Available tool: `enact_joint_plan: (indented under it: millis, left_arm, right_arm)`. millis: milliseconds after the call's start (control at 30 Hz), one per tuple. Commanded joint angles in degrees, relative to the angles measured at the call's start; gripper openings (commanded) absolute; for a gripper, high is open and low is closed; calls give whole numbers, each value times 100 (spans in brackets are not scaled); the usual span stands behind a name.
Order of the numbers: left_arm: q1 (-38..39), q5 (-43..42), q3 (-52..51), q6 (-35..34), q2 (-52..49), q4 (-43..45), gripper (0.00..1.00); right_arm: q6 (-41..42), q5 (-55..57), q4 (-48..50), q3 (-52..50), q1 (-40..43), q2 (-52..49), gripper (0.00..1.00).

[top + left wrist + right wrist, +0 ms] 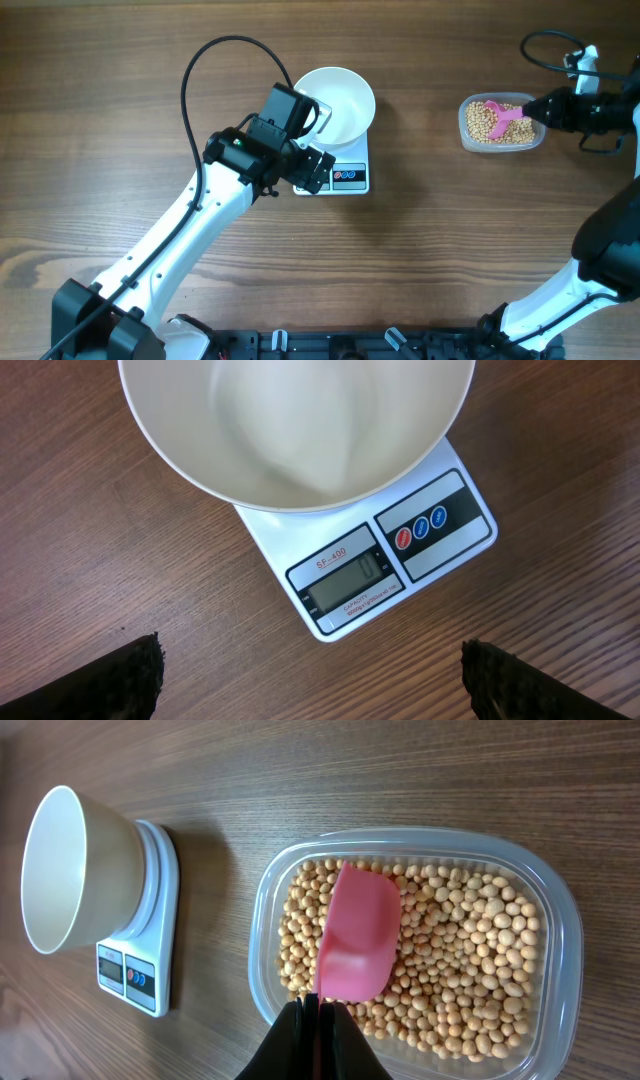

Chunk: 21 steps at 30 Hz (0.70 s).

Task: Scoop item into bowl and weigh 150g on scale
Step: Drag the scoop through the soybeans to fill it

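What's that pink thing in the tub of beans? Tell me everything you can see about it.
The pink scoop looks like smooth, matte plastic: a broad, rounded blade narrowing toward a handle end. It rests on the beans inside the clear tub, left of the tub's middle in the right wrist view, with its wide end pointing away from the camera. The right hand is shut on its narrow end. No beans show on its visible face.
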<state>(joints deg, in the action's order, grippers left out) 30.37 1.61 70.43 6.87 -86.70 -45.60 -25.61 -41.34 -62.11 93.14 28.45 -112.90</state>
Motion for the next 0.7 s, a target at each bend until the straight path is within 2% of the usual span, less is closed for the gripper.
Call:
enact_joint_plan:
  millis: [0, 667]
  left_arm:
    - [-33, -48, -13, 44, -59, 15, 100]
    - [-33, -48, -13, 44, -59, 15, 100]
  right_arm:
    - [11, -109, -7, -192, -160, -203, 4]
    - [9, -988, -31, -192, 671, -199, 4]
